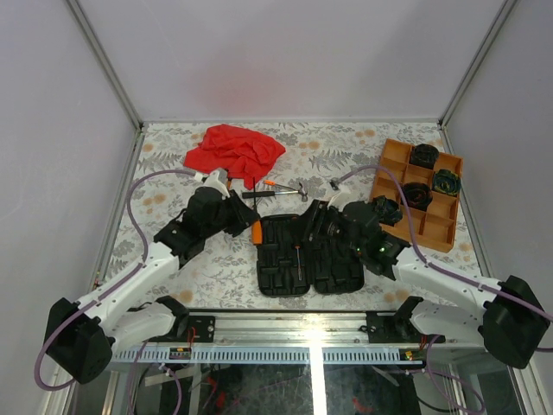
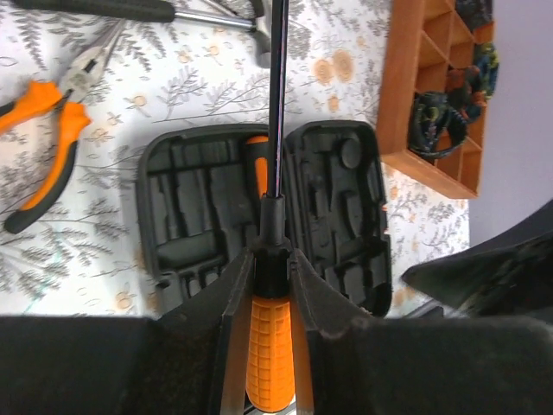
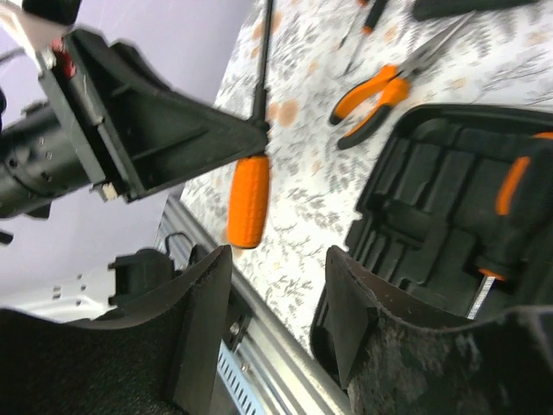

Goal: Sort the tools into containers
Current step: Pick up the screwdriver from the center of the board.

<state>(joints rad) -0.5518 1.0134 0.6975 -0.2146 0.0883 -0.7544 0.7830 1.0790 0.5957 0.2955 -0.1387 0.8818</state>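
Far left: left pincer clamped on a screwdriver at the black collar above its orange handle, just beside the left edge of the open tool case on the tabletop. Looks light and stiff; ribbed handle the surest hold, thin shaft likely slippery. Over the case: right pincer spread apart, empty. Far right: orange tray.

The left end effector clamps an orange-handled screwdriver by its collar, open case beyond, pliers at left.
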